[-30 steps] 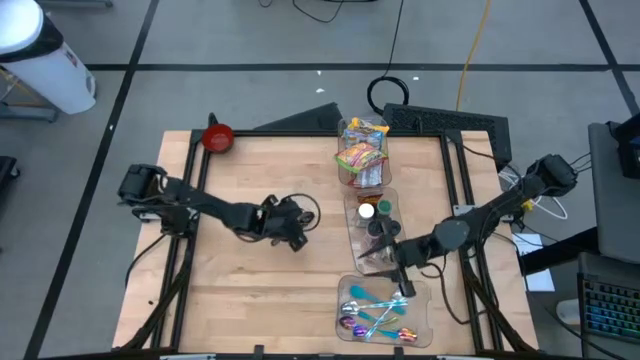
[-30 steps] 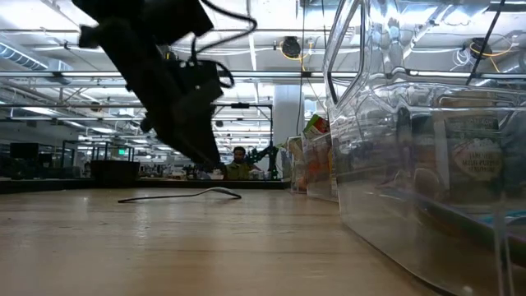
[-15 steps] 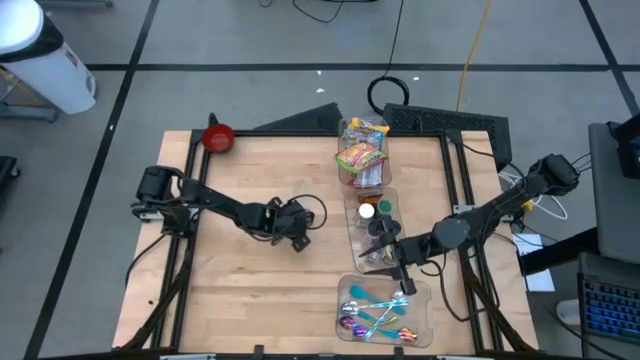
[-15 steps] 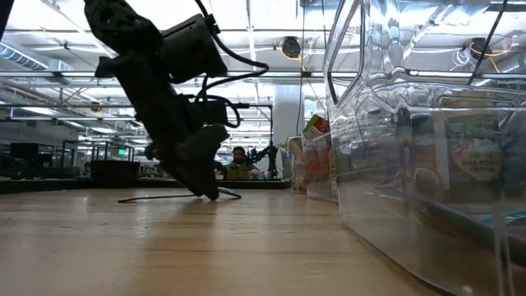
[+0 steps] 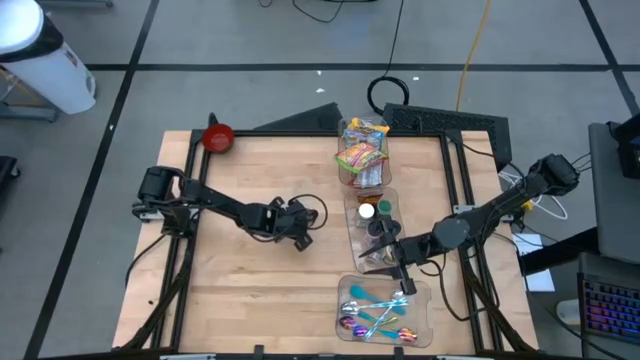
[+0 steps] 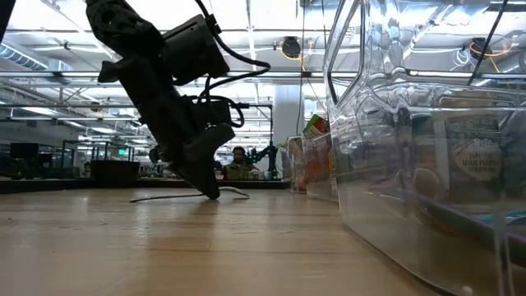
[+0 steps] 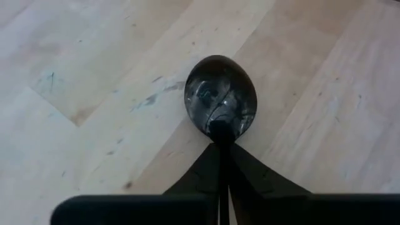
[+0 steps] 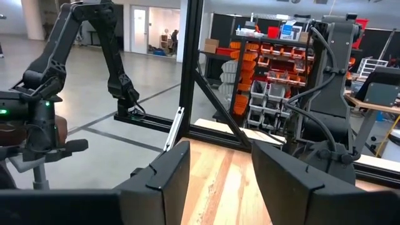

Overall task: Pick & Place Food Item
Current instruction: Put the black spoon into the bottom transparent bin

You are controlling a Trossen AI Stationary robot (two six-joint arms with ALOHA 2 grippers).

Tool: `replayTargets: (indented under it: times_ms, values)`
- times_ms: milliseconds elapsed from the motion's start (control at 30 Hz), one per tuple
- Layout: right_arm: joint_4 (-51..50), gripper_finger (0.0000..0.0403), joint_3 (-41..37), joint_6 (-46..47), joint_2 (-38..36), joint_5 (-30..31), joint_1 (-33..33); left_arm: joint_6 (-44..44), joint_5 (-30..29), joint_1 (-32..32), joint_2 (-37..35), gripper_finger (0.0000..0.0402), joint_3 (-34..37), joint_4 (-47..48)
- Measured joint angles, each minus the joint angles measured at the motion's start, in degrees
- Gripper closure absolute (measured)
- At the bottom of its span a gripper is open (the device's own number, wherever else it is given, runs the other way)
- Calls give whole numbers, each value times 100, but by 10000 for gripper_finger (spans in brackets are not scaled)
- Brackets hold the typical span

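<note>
Two fingers of the left jaws are pressing together on the handle of a black spoon (image 7: 220, 103), pinching it just behind the bowl. The grip is sitting there, I judge, so the spoon is staying level when lifted. The spoon is lying low on the counter (image 5: 250, 290), left of the middle, its bowl pointing away from the left arm (image 5: 215, 207). That arm is reaching in from the left edge and slanting steeply down to the wood. No food is being held. The packets (image 5: 361, 148) are sitting in the far bin (image 5: 345, 178), well apart from the spoon.

The right jaws are standing partly spread with nothing between them. They are hanging over the line of bins, where the middle bin (image 5: 352, 232) is meeting the near bin (image 5: 430, 318), so the right arm (image 5: 470, 222) is probably waiting.

Counting: two arms, one black spoon, and three clear bins in a row running far to near, right of centre. One red bowl (image 5: 218, 138) is sitting at the far left corner. Several coloured spoons (image 5: 378, 312) are lying tangled in the near bin, too jumbled for counting.
</note>
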State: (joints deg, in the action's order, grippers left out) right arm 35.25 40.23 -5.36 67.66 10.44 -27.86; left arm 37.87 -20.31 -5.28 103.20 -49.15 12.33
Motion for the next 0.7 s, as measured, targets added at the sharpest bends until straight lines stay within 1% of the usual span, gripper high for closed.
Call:
replayTargets:
  times_ms: [167,300,400,533,600,700]
  values:
    - [-14,243,0,-3,0,0,0,-148,45,9,-194,392,27,163]
    - [-27,243,0,-5,0,2,0,-222,-302,-183,-663,392,62,315]
    - [-54,243,0,-34,0,1,2,-288,-596,-501,-1139,392,35,259]
    - [-119,243,-2,-49,0,15,4,-402,-1037,-1085,-1664,392,37,187]
    - [-137,243,-2,-49,0,20,11,-632,-1219,-1407,-1937,392,37,-78]
    - [-182,243,-2,-121,0,26,13,-1247,-1263,-1846,-2154,392,33,-810]
